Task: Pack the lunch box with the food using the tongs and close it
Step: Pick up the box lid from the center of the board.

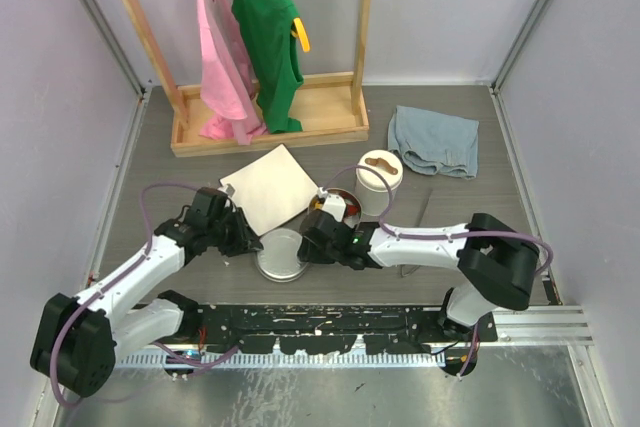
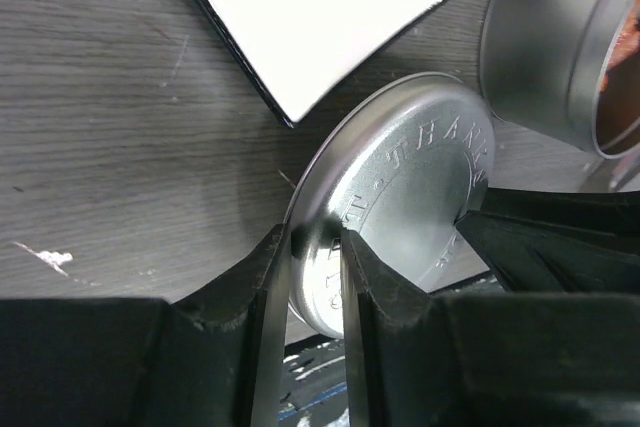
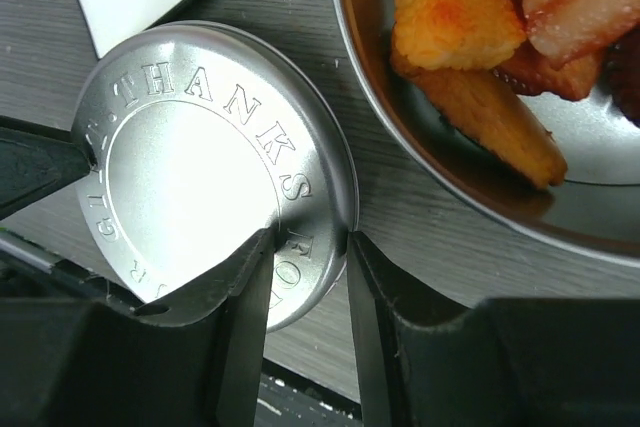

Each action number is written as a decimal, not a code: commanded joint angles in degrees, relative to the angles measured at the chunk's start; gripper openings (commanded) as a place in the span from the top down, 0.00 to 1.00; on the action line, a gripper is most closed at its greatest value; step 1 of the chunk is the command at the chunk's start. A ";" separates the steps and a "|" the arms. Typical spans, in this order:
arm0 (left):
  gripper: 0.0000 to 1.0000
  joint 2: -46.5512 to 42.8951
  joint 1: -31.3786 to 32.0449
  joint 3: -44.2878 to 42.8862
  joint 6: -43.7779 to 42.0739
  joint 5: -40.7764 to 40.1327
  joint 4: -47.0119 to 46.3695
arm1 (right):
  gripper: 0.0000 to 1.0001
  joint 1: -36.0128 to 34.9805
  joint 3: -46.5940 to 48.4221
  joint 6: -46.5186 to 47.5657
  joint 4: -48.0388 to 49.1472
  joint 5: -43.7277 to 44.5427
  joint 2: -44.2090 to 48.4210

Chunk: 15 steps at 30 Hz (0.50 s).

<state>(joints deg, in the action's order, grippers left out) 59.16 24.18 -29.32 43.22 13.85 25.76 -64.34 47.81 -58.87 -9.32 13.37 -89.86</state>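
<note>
Left gripper (image 2: 317,247) and right gripper (image 3: 310,247) are pinching opposite rims of round embossed steel lid (image 3: 190,177), shiny round food tin (image 3: 450,187) sitting just ahead.

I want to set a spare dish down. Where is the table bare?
Bare table lies between the blue cloth, the tongs and the right arm; also left of the white plate. It is crowded around the lid, food tin and cup.

The lid (image 3: 200,157) is shiny polished steel with raised lettering, and the tin (image 3: 480,199) is duller brushed steel. The food (image 3: 450,17) looks glossy. The table (image 2: 120,147) is matt grey wood grain, the plate (image 2: 330,7) smooth white, the left gripper (image 2: 315,242) matt black plastic and the towel (image 1: 433,142) soft blue cloth.
</note>
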 commanded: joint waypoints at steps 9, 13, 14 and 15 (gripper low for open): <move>0.74 -2.05 1.72 -5.77 5.28 8.58 -1.52 | 0.60 -1.14 0.32 -2.68 6.38 -1.41 9.14; 0.74 0.63 2.16 -9.71 4.68 8.68 -1.24 | 0.60 -1.14 0.67 -2.59 4.90 1.99 11.04; 0.74 1.27 2.34 -10.63 4.63 8.70 -1.24 | 0.59 -1.14 0.63 -2.57 4.76 2.32 11.48; 0.74 1.84 2.54 -11.38 4.60 8.68 -1.24 | 0.60 -1.07 0.74 -2.55 4.38 2.67 11.92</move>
<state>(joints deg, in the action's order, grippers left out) 59.53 24.91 -35.57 46.06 15.79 28.58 -64.42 46.26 -59.68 -13.26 15.49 -81.62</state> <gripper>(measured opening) 0.263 0.407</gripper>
